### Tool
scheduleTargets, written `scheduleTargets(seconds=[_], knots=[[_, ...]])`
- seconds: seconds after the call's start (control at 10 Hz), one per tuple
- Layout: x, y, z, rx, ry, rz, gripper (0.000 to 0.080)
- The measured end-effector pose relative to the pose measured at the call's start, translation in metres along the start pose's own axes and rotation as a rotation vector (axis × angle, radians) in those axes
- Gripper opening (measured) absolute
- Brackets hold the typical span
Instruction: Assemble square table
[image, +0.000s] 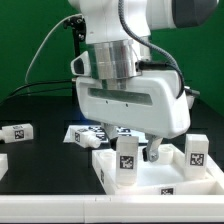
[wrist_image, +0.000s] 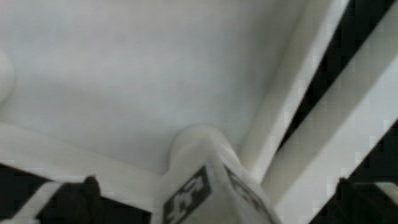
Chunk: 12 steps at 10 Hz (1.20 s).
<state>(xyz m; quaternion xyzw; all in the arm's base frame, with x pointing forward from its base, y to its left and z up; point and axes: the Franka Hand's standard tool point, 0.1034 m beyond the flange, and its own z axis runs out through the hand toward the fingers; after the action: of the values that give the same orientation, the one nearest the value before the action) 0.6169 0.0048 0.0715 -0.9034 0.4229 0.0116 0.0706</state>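
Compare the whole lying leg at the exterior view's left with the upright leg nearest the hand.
The lying leg rests sideways on the black table; the upright leg stands on the tabletop. The lying leg is far from the hand; the upright leg is beside it. Both are white and tagged.

The black table (image: 40, 195) bore everything. Under my claw (image: 152, 152) the white square tabletop (image: 150, 182) lay flat on it. Just behind the claw lay the marker board (image: 108, 131). Well away from the claw, toward the exterior view's left, a loose leg (image: 15, 133) lay on its side. Nearer the camera, another white piece (image: 2, 165) was cut off by the frame's edge.
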Motion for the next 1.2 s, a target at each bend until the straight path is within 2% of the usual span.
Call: scheduleTargets(seconds=[0.2,0.3,0.4,0.5,0.7,1.0,1.2], knots=[[0.007,-0.004,-0.005,-0.034,0.056,-0.365,0.0649],[0.011,-0.008,-0.008,-0.031,0.084,-0.465,0.0649],[0.011,-0.006,-0.006,-0.034,0.081,-0.459,0.0561],[0.011,-0.006,-0.006,-0.034,0.081,-0.444,0.0561],[0.012,-0.005,-0.006,-0.030,0.084,-0.347,0.0288],[0.012,-0.005,-0.006,-0.019,0.089,-0.112,0.0288],[0.013,-0.005,-0.005,0.005,0.085,0.255,0.0288]])
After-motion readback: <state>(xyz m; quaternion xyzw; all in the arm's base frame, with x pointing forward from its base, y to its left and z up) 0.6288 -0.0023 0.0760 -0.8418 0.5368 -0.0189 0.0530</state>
